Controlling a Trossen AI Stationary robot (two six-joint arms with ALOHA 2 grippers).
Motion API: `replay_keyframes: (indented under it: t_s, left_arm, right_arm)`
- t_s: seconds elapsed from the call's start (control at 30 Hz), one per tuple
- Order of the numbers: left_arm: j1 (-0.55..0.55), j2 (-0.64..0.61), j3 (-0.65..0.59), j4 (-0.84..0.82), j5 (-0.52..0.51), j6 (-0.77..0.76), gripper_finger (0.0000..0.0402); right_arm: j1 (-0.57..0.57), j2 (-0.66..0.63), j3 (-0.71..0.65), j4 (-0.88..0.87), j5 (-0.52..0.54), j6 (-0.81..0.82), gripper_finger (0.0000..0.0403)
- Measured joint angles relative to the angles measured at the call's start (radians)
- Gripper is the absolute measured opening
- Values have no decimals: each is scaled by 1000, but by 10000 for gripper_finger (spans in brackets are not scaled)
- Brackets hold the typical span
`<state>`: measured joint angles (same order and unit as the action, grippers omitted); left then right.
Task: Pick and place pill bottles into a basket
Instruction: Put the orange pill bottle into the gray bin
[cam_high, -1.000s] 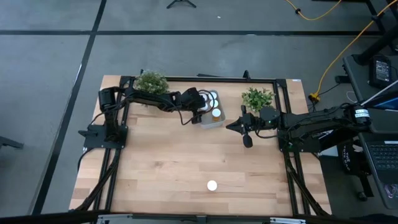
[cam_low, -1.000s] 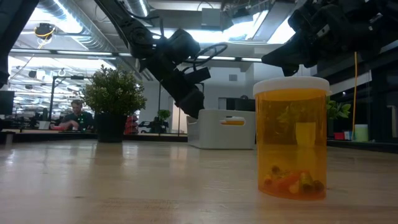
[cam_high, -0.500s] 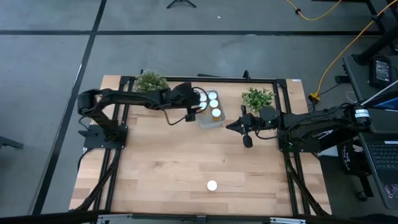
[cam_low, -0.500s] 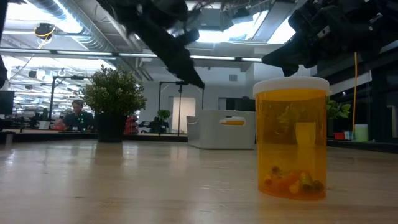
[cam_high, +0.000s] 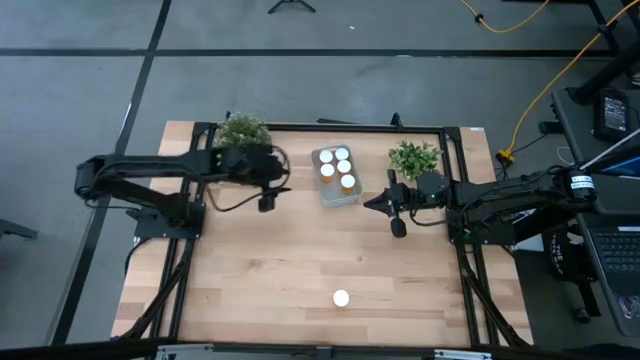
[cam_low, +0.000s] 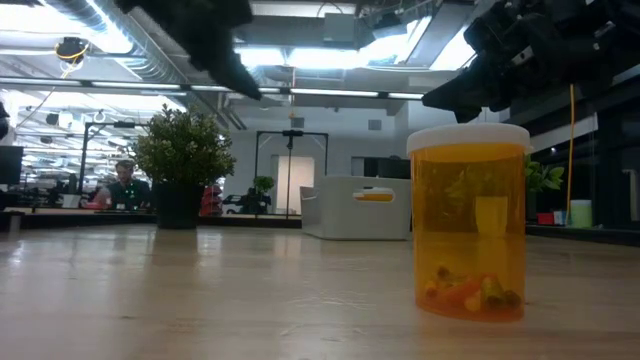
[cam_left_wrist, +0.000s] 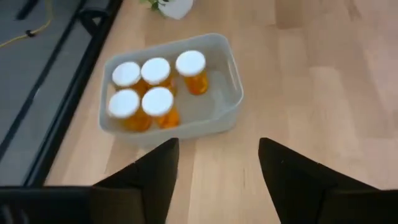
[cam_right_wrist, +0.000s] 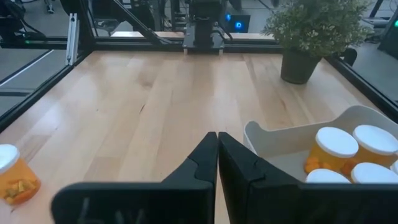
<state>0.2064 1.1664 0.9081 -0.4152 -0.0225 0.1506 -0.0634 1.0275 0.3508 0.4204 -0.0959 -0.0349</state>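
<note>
From above, I see the pale blue-grey see-through plastic basket (cam_high: 337, 177) at the far side of the light wooden table (cam_high: 250, 260), with five small orange pill bottles with round white caps (cam_high: 336, 169) standing inside it. One last orange bottle with a white cap (cam_high: 341, 298) stands alone near the front edge, well apart from both arms. The left gripper (cam_high: 266, 200) hangs left of the basket, and the right gripper (cam_high: 398, 227) waits to its right. At table height, the last bottle (cam_low: 469, 222) looks big and close, upright, with pills at its bottom; the basket (cam_low: 355, 207) sits far behind it beside a green potted plant (cam_low: 181, 160), and a person (cam_low: 122, 184) sits far off in the bright room. From the left wrist, its two dark fingers (cam_left_wrist: 152, 174) are spread wide with nothing between them. From the right wrist, the fingers (cam_right_wrist: 205, 158) are pressed together, empty. I think five are done, so next one arm must reach down to the front bottle.
</note>
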Motion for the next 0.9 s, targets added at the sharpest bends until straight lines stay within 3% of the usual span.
replay_keyframes:
  t_s: [0.2, 0.53, 0.8, 0.9]
  left_arm:
    - [-99, -134, -182, 97, -21, -99, 180]
    - [-277, -221, -535, 581, -99, -164, 92]
    - [-376, -223, -563, 636, -160, -157, 21]
    - [-414, -223, -563, 636, -160, -156, 4]
  right_arm:
    - [0, 0, 0, -5, 0, 0, 18]
    - [0, 0, 0, -21, 0, -2, 18]
    - [80, 0, 6, -64, 106, 60, 5]
    - [154, 0, 51, -151, 202, 103, 4]
